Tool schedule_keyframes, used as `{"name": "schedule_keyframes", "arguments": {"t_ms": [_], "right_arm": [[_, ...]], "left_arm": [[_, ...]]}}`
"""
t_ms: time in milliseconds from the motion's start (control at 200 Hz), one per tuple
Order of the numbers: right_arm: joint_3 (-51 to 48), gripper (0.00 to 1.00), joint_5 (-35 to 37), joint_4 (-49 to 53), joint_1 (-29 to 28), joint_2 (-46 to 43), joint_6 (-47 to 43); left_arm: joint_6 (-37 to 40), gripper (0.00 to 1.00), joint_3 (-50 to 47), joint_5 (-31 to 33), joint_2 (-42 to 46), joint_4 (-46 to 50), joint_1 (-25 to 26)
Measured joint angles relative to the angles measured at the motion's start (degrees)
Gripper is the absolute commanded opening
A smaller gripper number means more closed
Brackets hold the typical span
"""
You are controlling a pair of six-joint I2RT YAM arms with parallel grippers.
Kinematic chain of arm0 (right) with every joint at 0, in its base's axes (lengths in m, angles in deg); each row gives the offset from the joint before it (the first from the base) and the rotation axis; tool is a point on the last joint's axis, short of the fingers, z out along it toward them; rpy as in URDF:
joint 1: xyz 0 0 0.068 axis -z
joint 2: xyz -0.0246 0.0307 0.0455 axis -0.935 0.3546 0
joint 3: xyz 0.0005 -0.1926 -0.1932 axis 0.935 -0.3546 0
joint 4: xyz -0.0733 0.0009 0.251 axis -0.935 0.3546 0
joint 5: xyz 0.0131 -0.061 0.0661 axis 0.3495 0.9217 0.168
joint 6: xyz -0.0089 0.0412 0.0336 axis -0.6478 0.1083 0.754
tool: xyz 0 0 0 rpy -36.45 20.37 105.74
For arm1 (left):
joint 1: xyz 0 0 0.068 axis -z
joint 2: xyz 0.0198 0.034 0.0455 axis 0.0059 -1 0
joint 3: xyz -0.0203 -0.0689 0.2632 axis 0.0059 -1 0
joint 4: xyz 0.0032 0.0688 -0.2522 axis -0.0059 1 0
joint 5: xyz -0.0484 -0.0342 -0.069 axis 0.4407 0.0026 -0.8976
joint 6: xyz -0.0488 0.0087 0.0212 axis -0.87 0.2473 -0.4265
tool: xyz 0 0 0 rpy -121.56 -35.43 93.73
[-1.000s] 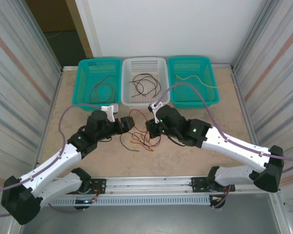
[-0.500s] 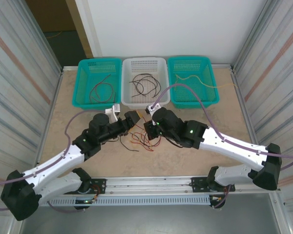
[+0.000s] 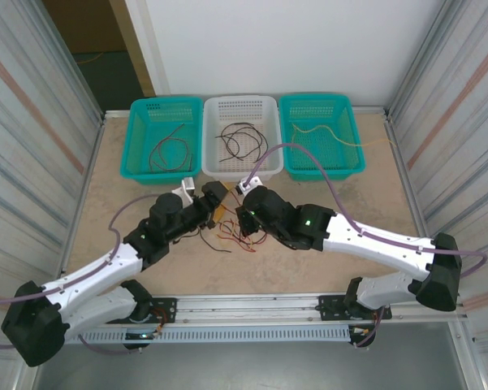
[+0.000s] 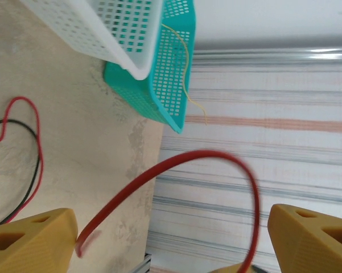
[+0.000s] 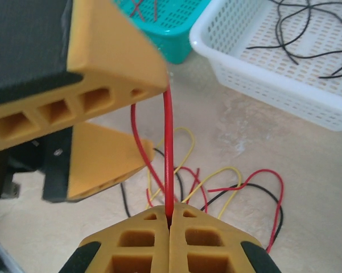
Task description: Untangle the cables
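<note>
My right gripper (image 5: 171, 219) pinches thin red wire (image 5: 168, 159), left gripper (image 4: 171, 244) spread around it. Risk: pull tightens red-yellow-black tangle (image 5: 216, 187).

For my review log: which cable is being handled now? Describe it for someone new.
Find the white basket in the middle of the far row; a loose pile of red, yellow and black cables lies on the table before it. The one is the red cable pinched in the right gripper: alone it rises off the table, between the fingers of the open left gripper.
</note>
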Motion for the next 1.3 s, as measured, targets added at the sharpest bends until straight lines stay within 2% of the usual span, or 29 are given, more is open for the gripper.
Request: {"name": "schedule_keyframes", "arguments": {"t_ms": [200,376,696,792,947,1052,1162,1298], "right_arm": [[-1.49,0.0,4.61,-1.51,0.5,-0.85,0.42],[-2.12,0.0,4.76,-3.45,1.29,-0.59,0.63],[-2.8,0.0,0.96,-7.93,0.76,2.32,1.81],[-2.82,0.0,-0.83,-8.87,0.2,3.39,1.77],[-2.82,0.0,-2.75,-9.84,-1.31,4.59,1.68],[-2.95,0.0,-3.04,-10.14,-1.86,4.57,1.66],[-3.67,0.0,-3.19,-10.34,-1.86,4.28,1.27],[-4.55,0.0,-3.19,-10.32,-1.86,3.54,0.57]], "left_arm": [[-5.75,0.92,-3.45,3.23,7.13,7.08,0.0],[-8.2,0.97,-3.5,5.81,10.4,8.5,1.22],[-12.72,0.98,-3.3,7.91,4.2,1.14,2.08],[-13.16,0.95,-2.86,7.8,2.34,-0.44,1.53],[-13.44,0.83,-1.29,6.95,0.85,-2.34,-1.88],[-13.64,0.68,-0.5,6.56,0.92,-2.12,-4.28],[-12.44,0.51,0.85,6.01,1.49,1.2,-6.54],[-9.9,0.42,3.34,5.18,1.97,7.45,-8.63]]}}
